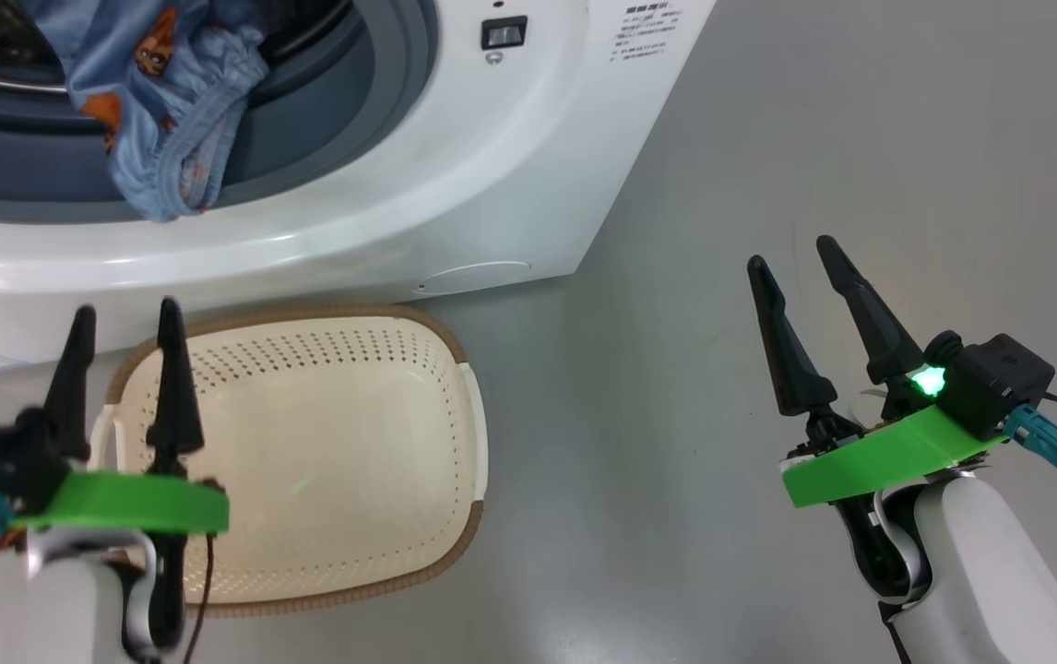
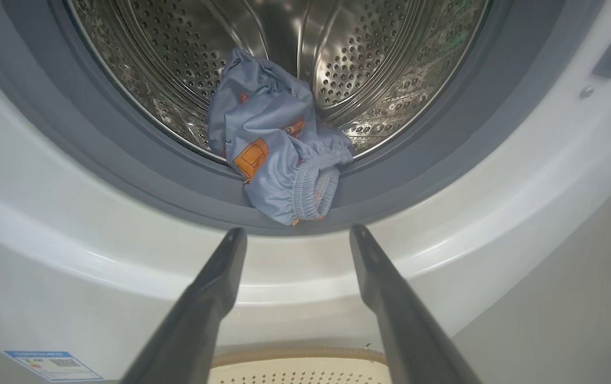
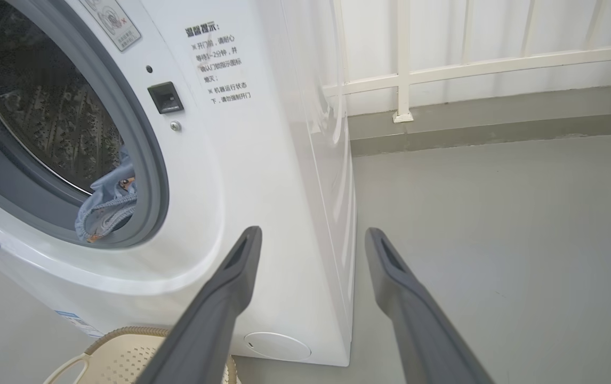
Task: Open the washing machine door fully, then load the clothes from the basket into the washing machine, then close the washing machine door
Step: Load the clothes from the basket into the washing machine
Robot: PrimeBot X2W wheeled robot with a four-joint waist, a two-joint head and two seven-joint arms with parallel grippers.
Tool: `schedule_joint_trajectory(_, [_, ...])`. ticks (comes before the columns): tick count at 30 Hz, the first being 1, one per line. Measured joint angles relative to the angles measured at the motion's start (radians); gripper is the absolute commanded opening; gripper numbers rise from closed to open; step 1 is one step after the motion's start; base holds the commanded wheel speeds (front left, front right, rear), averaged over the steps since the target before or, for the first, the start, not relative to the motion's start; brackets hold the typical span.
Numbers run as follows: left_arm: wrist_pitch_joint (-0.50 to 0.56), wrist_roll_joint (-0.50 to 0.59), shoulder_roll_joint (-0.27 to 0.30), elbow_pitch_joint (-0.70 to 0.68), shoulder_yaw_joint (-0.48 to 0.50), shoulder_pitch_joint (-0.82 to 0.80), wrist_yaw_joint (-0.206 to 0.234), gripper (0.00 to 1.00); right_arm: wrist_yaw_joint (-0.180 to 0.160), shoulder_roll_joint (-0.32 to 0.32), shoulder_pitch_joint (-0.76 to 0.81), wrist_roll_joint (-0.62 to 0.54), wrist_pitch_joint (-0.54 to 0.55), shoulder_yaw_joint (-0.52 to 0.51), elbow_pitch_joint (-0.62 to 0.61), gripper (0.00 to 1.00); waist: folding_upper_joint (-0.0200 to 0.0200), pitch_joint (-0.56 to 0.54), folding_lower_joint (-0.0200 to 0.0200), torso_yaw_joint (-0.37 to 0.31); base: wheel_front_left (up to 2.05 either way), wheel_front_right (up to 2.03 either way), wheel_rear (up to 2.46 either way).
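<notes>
The clothes (image 2: 276, 160), a bunched light blue piece with orange prints and an orange patch, lie in the mouth of the washing machine (image 1: 455, 166). Part of the piece rests inside the perforated steel drum (image 2: 369, 69), and its gathered elastic edge drapes over the grey gasket (image 2: 124, 160) at the bottom of the opening. The cream basket (image 1: 326, 461) with its brown rim stands on the floor (image 1: 768, 138) just in front of the machine's base, its smooth bottom in plain sight. A blue energy label (image 2: 52, 365) sits low on the machine's front, towards its left corner. The left hand (image 1: 125, 309) hangs above the basket's left rim with its two dark fingers spread and nothing between them, pointing at the white front just under the draped cloth. The right hand (image 1: 793, 253) is well apart, over grey floor past the machine's right front corner, with its fingers likewise spread and gripping nothing. A white railing (image 3: 401, 58) stands beyond that stretch of floor.
</notes>
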Motion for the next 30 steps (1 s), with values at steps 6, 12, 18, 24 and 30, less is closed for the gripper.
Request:
schedule_joint_trajectory(6, [0.062,0.000,0.031,0.075,-0.036,-0.137,-0.003,1.00,0.000,0.003,0.000,0.000,0.000,0.000,0.000,1.00,0.0000,0.004,0.0000,-0.006,0.00,0.00,0.00])
schedule_joint_trajectory(12, [0.151,-0.014,0.055,0.201,-0.048,-0.261,-0.007,1.00,0.000,0.006,-0.001,0.000,0.000,-0.001,-0.001,1.00,0.0000,0.008,0.0000,-0.023,0.00,0.00,0.00])
schedule_joint_trajectory(18, [0.199,-0.022,0.074,0.325,-0.063,-0.374,-0.007,1.00,0.000,0.017,-0.001,0.000,0.000,-0.002,-0.002,1.00,0.0000,0.020,0.0000,-0.041,0.00,0.00,0.00])
schedule_joint_trajectory(24, [0.228,-0.022,0.097,0.457,-0.067,-0.455,-0.007,1.00,0.000,0.023,-0.001,0.002,0.000,-0.003,-0.002,1.00,0.0000,0.031,0.0000,-0.060,0.00,0.00,0.00])
schedule_joint_trajectory(30, [0.237,-0.021,0.111,0.548,-0.067,-0.510,0.003,1.00,0.000,0.026,-0.001,0.002,0.000,-0.005,-0.004,1.00,0.0000,0.036,0.0000,-0.070,0.00,0.00,0.00])
